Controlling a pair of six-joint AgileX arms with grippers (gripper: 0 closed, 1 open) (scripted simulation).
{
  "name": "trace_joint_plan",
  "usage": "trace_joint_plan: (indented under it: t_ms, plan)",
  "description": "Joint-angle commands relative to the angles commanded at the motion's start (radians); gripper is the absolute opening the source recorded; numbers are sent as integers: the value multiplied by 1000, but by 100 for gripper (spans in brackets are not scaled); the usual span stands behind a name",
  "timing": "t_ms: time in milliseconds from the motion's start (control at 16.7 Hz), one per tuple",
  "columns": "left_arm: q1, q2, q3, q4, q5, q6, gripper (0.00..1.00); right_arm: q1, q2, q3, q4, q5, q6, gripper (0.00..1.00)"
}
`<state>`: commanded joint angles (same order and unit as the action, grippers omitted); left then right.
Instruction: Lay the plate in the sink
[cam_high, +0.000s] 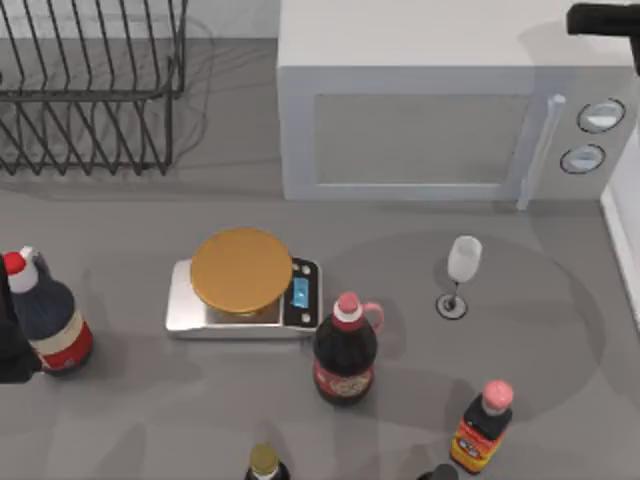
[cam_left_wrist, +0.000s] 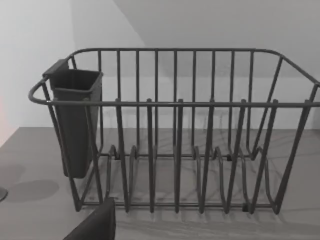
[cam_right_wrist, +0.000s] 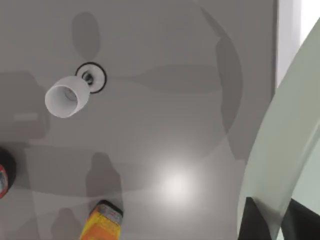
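Plate (cam_right_wrist: 287, 145), cropped, in right pincer (cam_right_wrist: 272, 220)

The plate (cam_right_wrist: 287, 145) is cut off by the right wrist view's edge, the sink (cam_high: 622, 250) shows just its rim at the top view's right, and the dish rack (cam_high: 90, 85) runs off its upper left.

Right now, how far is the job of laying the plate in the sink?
Done: the plate is off the table, its pale rim clamped in the right hand, to the right of the glass. In hand: carrying it toward the sink, whose white rim runs along the table's right edge. Left: lowering it in and letting go. The left arm idles facing the dish rack.
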<state>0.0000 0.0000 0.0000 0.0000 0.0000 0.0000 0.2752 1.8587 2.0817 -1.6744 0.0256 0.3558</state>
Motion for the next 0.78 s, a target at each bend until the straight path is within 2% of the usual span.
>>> trace_joint_plan:
  t_ms: [360, 600, 780]
  plan:
    - [0, 0, 0, 0, 0, 0, 100, -215, 356, 387, 7, 45, -118, 0]
    - [0, 0, 0, 0, 0, 0, 100, -315, 659, 652, -30, 25, -268, 0]
    - [0, 0, 0, 0, 0, 0, 100, -349, 803, 774, -66, -2, -371, 0]
